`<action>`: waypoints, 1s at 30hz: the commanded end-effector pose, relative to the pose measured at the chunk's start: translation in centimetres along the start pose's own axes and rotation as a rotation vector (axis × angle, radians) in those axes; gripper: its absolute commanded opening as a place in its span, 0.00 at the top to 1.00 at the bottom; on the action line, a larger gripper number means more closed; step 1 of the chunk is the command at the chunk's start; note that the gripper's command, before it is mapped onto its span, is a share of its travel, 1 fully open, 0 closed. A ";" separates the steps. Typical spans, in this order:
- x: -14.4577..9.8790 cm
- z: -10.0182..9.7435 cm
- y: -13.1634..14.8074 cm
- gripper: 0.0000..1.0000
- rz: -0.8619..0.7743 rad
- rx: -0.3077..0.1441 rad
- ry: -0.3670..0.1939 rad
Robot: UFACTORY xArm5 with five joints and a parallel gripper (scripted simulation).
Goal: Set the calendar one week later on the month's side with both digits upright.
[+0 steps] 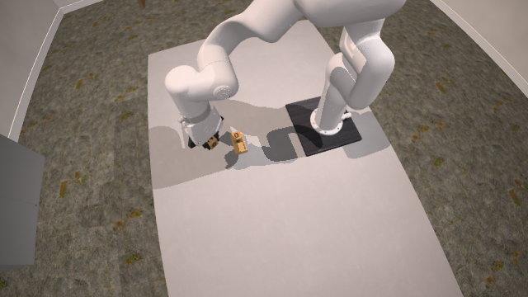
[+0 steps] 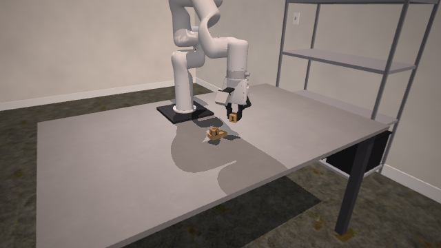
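Observation:
A small wooden calendar tray [image 1: 240,145] lies on the grey table, with one digit cube [image 1: 236,135] standing in its far end; it also shows in the exterior view [image 2: 217,133], where the cube [image 2: 214,131] shows a 1. My gripper [image 1: 211,143] is to the tray's left and lifted above the table. It is shut on the second digit cube [image 2: 233,118], which shows a 1 toward the exterior camera and hangs clear of the tray. The month's name on the tray is too small to read.
The arm's black base plate [image 1: 323,125] sits behind the tray to the right. A metal shelf rack [image 2: 348,62] stands beside the table's right edge. A grey cabinet [image 1: 16,206] stands off the table to the left.

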State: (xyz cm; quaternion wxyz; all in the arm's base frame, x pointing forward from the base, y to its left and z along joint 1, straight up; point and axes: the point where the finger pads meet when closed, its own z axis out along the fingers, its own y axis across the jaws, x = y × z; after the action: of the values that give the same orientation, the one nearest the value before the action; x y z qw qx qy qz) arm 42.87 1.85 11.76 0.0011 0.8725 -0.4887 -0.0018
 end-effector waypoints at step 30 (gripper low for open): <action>-4.6 -0.3 0.6 0.71 -0.982 0.003 0.005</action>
State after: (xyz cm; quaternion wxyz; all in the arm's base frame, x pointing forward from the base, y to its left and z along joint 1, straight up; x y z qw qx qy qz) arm 40.26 4.95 11.91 0.0005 0.9958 -0.0914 -0.0021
